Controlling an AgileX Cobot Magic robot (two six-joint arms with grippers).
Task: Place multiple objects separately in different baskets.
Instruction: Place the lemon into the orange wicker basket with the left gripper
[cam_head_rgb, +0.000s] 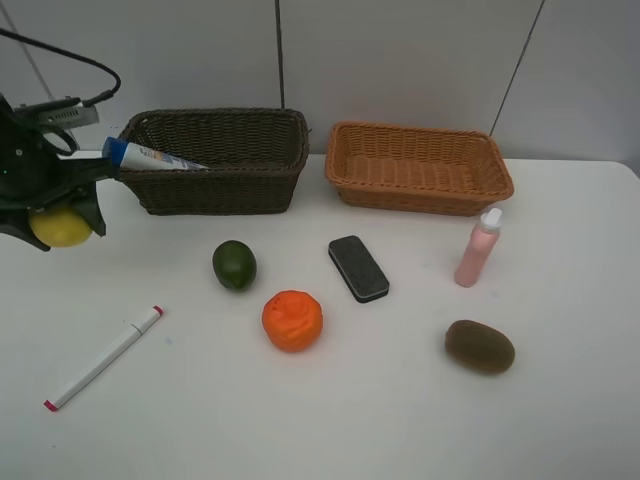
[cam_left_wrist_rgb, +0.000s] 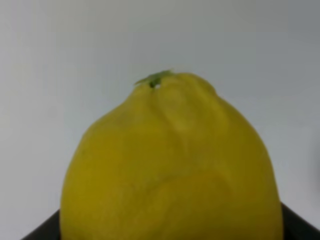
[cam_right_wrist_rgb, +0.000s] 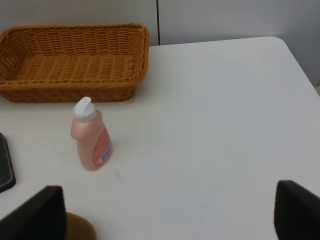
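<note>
My left gripper (cam_head_rgb: 55, 215) is shut on the yellow lemon (cam_head_rgb: 62, 230) at the far left, left of the dark brown basket (cam_head_rgb: 250, 185); the lemon fills the left wrist view (cam_left_wrist_rgb: 170, 170). A blue-capped white bottle (cam_head_rgb: 150, 156) lies across that basket's left corner. The light orange-tan basket (cam_head_rgb: 418, 190) is empty. On the table lie a lime (cam_head_rgb: 234, 265), orange (cam_head_rgb: 292, 320), black eraser (cam_head_rgb: 358, 268), kiwi (cam_head_rgb: 479, 346) and marker (cam_head_rgb: 105, 356); a pink bottle (cam_head_rgb: 478, 248) stands upright. My right gripper (cam_right_wrist_rgb: 170, 220) is open and empty, above the table well in front of the pink bottle (cam_right_wrist_rgb: 91, 137).
The table's right edge (cam_right_wrist_rgb: 300, 65) is well away from the right gripper. The light basket (cam_right_wrist_rgb: 135, 60) stands behind the pink bottle. The eraser's end (cam_right_wrist_rgb: 5, 167) and the kiwi's top (cam_right_wrist_rgb: 80, 229) show in the right wrist view. A wall stands behind both baskets.
</note>
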